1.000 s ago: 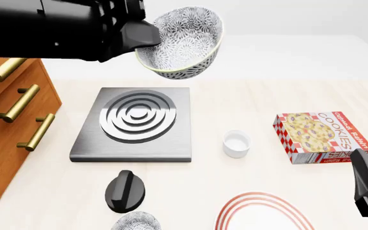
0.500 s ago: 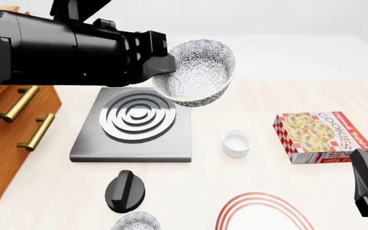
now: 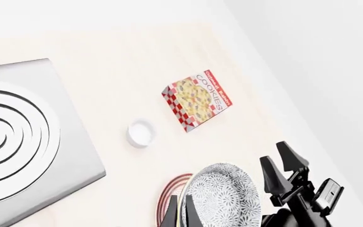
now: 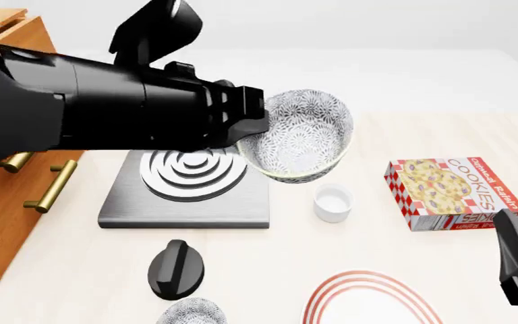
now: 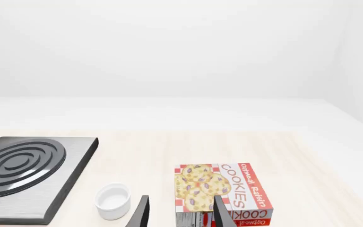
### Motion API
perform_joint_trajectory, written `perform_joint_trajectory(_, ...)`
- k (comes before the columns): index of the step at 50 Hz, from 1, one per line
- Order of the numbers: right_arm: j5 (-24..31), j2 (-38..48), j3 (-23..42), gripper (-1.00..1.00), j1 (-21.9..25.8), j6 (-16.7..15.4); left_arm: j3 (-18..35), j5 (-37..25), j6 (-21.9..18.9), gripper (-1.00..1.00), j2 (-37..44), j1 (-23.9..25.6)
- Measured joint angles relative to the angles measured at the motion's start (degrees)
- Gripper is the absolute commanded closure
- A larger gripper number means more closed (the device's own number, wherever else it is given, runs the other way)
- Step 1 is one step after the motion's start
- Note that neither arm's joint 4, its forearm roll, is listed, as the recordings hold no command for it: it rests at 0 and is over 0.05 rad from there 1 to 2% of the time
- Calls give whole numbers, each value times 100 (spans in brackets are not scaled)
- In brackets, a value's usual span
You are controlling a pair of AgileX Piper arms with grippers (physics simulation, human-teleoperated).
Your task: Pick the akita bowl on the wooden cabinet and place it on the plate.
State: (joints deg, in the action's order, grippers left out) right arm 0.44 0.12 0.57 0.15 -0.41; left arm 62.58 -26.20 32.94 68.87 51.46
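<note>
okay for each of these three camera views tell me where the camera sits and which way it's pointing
Front view: fixed above and behind the arms, looking forward and down at the stove; the left arm carrying the akita bowl fills it.
Left wrist view: behind the left claw, looking down past the bowl to the plate.
Right wrist view: behind the right claw, facing the cookie box.
All three share the small white cup.
</note>
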Motion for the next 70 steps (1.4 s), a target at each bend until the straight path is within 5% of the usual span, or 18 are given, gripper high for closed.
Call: perform_joint_trajectory(70,-2,2,0,-100,3,0,-349,611,264,100,943,724)
